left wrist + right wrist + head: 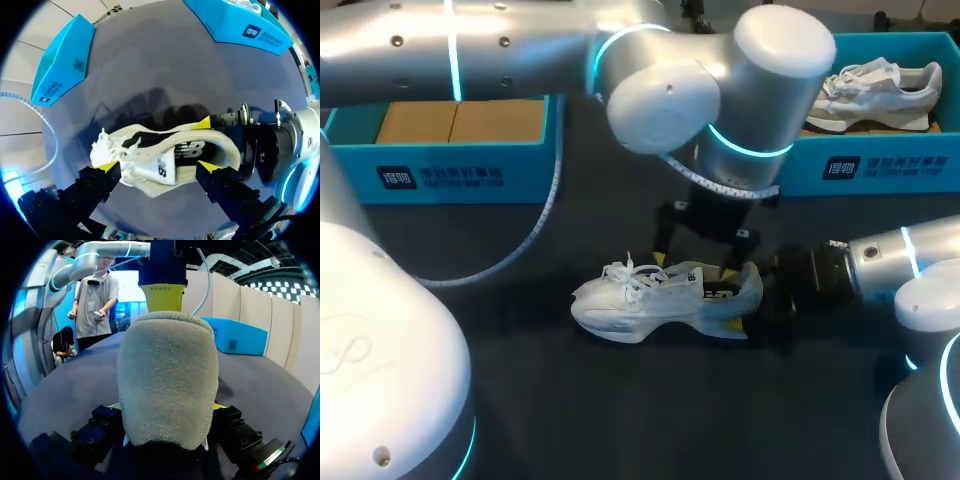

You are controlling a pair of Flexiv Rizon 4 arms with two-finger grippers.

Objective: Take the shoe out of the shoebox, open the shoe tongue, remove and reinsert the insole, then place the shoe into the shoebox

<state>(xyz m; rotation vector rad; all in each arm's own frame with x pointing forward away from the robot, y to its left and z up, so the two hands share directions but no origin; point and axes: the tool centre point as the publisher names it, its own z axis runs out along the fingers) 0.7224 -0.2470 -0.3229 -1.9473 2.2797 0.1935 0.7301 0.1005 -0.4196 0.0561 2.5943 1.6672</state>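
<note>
Shoe [650, 305] is out of the box, standing on its sole on the bench [570, 400], toe toward my left arm's side, heel toward my right. It sits well apart from both blue shoeboxes at the far edge.

Right end effector [745, 298] is clenched on the heel. The right wrist view shows the heel cup filling the gap, with a finger pressed to each side.

Left end effector [157, 167] is released, fingers spread wide and straddling the shoe's mouth from above. One tip is beside the laces, the other beside the collar. Contact with the upper: cannot tell.

A white flap, likely the tongue [162, 170], lies folded out over the side. Dark lining, probably the insole [192, 149], shows in the opening and looks seated.

Judgement: take-out done, tongue step still under way, insole removal after that.

Next move calls for:
- right grip holding the heel steady
- left fingers moving toward the toe, dipping to the tongue and taking hold of it
- a pull to open the tongue, keeping clear of the right arm's fingers

Far left shoebox [450, 165] holds brown cardboard. Far right shoebox [880, 165] holds a second shoe [875, 95].
</note>
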